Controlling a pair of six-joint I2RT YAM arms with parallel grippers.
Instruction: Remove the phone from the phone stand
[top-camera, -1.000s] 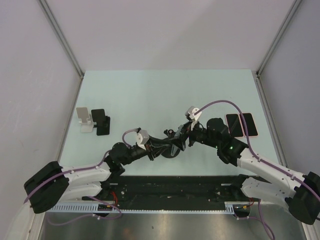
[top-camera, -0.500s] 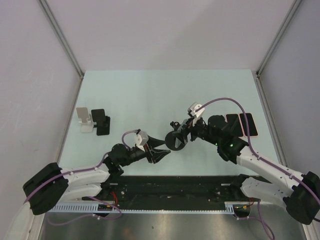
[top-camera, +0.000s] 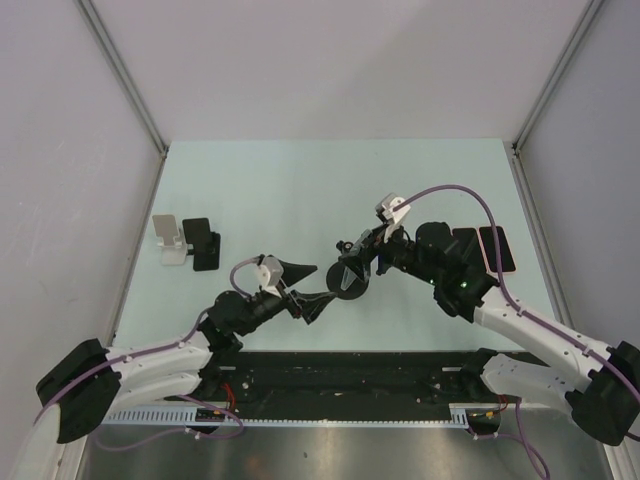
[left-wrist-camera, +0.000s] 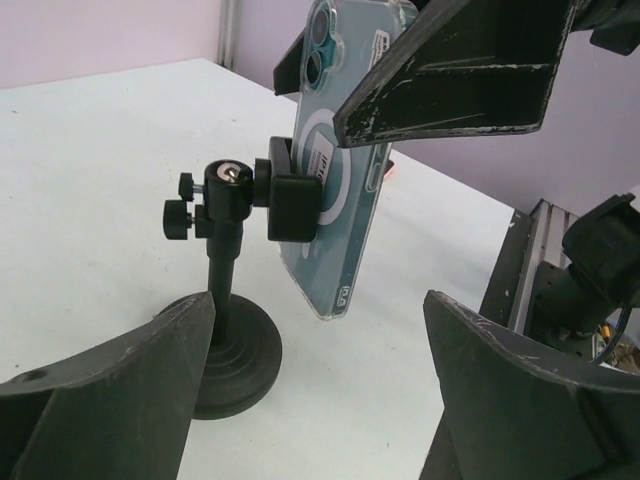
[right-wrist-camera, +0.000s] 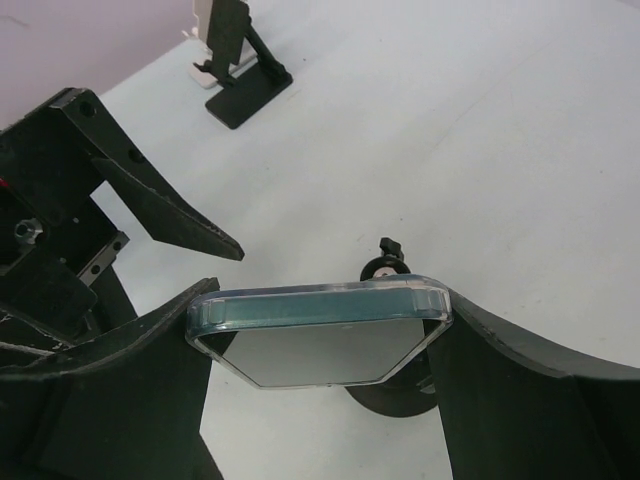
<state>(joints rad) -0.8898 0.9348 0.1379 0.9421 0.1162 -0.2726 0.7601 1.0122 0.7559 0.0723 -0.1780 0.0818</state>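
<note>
while the pale counter (top-camera: 300, 190) carries spare stands (top-camera: 185, 245) at its left side, the holder that matters is the phone stand (left-wrist-camera: 230, 345) near the middle, upright on a round base, with the left hand (top-camera: 312, 284) spread wide open just short of it, touching nothing. the phone (left-wrist-camera: 345, 235), in a clear case, is not yet off the stand's mount; the right hand (right-wrist-camera: 320, 330) is clamped on its long edges, so by my reading only the pull-away is left.
</note>
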